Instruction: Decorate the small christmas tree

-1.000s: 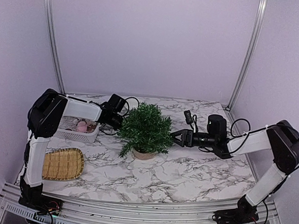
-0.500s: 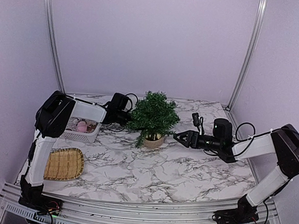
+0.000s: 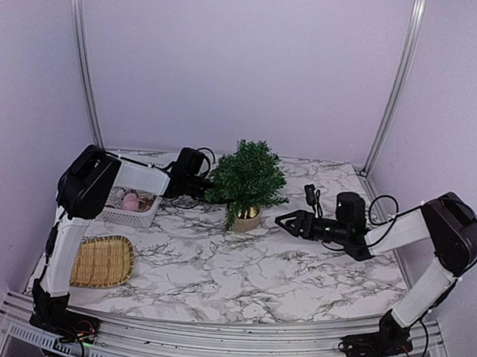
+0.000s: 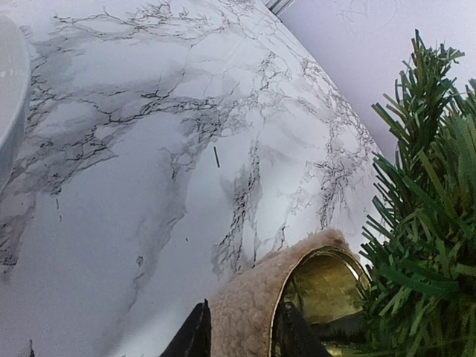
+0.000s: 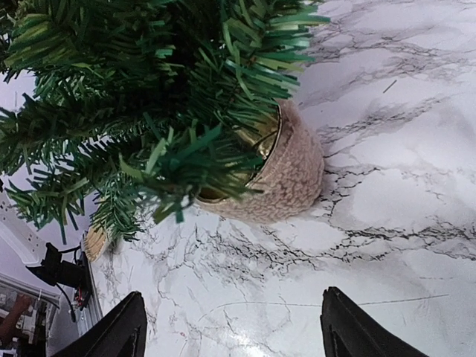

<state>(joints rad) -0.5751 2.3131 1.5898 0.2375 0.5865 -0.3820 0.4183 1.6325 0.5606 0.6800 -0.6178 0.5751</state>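
In front and left of the small christmas tree, a woven tray lies flat. Just right of the tree, the right gripper gapes, holding nothing. On the tree's left, the left gripper straddles the pot wall (clamped or slack, I cannot tell). A white basket sits farther left.

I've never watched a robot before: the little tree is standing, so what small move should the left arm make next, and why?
Probably open the left gripper fully and draw it back off the pot. Its fingers straddle the pot's rim, the small christmas tree stands upright, and the trinkets wait in the white basket, so that hand needs freeing.
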